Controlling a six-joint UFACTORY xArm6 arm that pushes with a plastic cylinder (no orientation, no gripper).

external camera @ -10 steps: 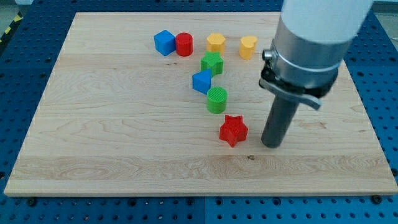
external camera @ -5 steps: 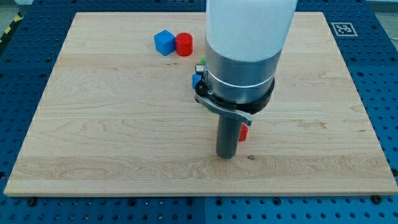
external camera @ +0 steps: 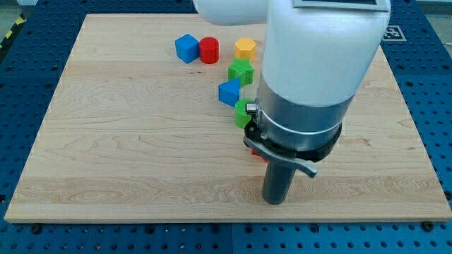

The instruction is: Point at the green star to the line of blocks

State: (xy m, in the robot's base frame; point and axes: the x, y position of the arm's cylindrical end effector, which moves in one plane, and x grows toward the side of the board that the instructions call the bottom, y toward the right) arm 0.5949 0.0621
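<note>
My tip (external camera: 275,200) sits low on the wooden board (external camera: 106,141), touching no block.
The green star block (external camera: 240,70) lies well up-view, slightly left, beyond the blue block (external camera: 229,92).

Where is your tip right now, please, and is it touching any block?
My tip rests on the board near the view's bottom, below the mostly hidden red block. No contact shows; there is no gripper to open or close.

We see a robotics lab: a wooden board (external camera: 106,155) on a blue perforated bench (external camera: 28,77), fiducial marker (external camera: 395,33) alongside.
</note>
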